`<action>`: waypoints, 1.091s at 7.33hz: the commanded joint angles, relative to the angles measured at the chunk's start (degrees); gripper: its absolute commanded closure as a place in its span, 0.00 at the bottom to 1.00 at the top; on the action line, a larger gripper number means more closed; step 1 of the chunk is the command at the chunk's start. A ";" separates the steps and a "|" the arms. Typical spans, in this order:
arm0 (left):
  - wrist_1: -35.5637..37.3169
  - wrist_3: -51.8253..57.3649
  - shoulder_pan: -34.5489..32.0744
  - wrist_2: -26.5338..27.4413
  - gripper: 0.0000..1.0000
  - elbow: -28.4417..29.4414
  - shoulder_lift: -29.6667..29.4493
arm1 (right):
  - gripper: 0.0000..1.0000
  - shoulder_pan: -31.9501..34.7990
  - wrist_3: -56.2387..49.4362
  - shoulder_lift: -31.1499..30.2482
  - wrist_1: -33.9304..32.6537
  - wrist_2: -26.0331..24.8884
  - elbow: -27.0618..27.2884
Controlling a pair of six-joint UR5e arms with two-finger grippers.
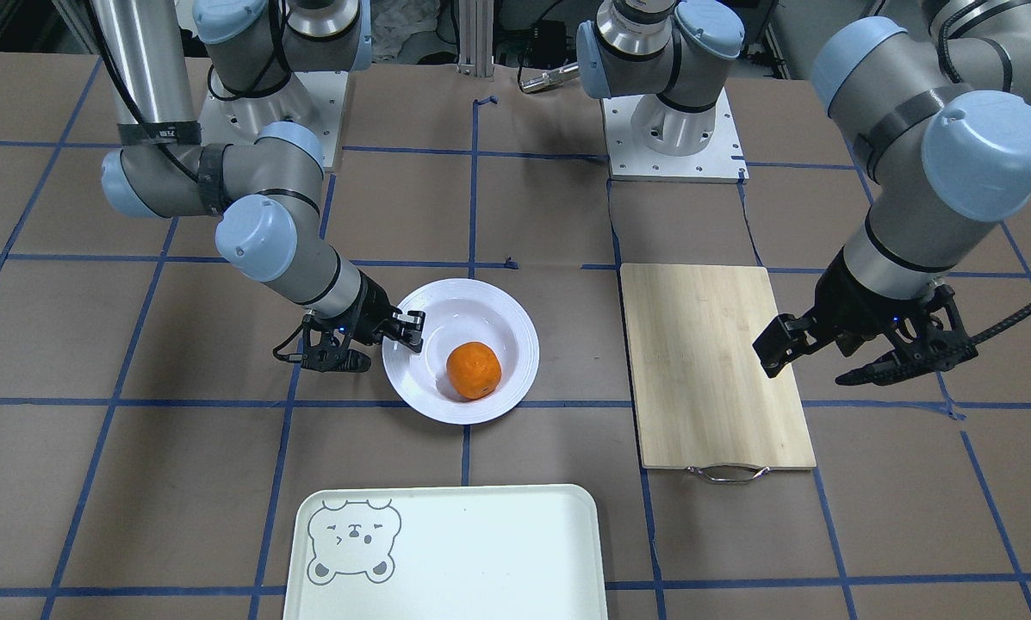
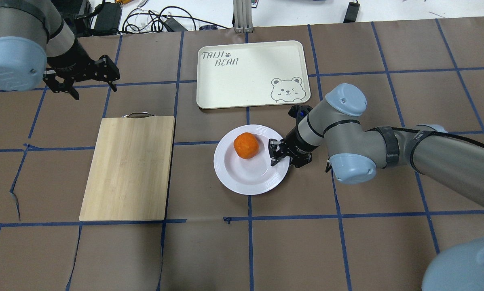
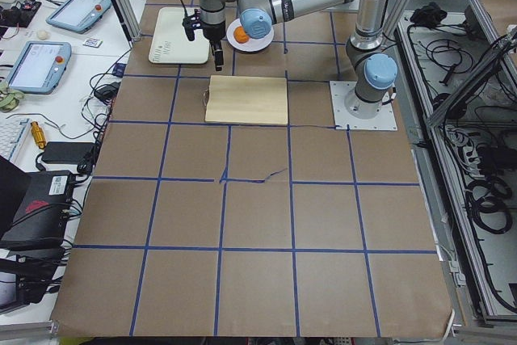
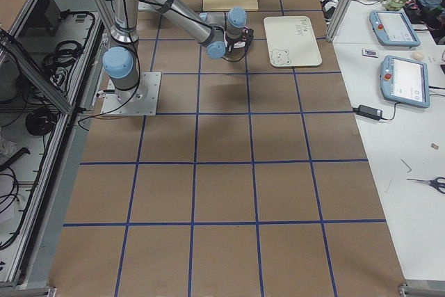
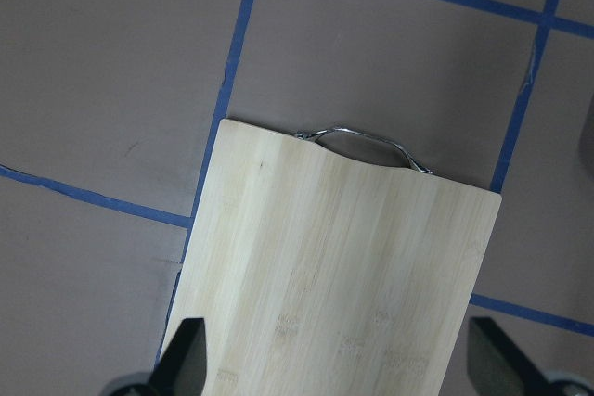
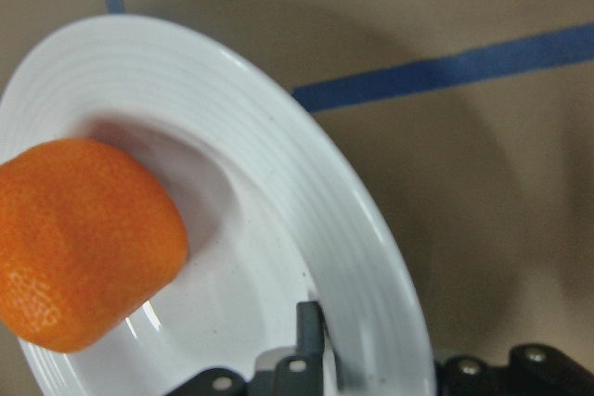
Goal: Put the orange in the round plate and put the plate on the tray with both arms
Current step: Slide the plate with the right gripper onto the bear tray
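Note:
The orange lies in the sunken centre of the white round plate, which sits flat on the table. My right gripper is low at the plate's rim. One finger rests on the inner side and the other is hidden beneath the rim, so it is shut on the plate. My left gripper hangs open and empty over the table by the cutting board. The mint-white tray with the bear face lies bare, just beyond the plate.
A bamboo cutting board with a metal handle lies on my left half of the table. Cables and devices line the far edge, and tablets sit on a side bench.

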 commanded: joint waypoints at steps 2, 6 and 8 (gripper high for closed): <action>0.18 -0.07 0.01 -0.18 0.00 -1.17 0.08 | 1.00 -1.75 -0.11 -0.62 0.65 1.77 -8.20; 0.27 -0.07 -0.08 -0.18 0.00 -1.26 0.08 | 1.00 -1.84 0.16 12.95 0.21 5.91 -25.73; 0.27 -0.07 0.01 -0.18 0.00 -1.26 0.08 | 0.99 -1.75 1.20 20.00 0.12 6.52 -33.50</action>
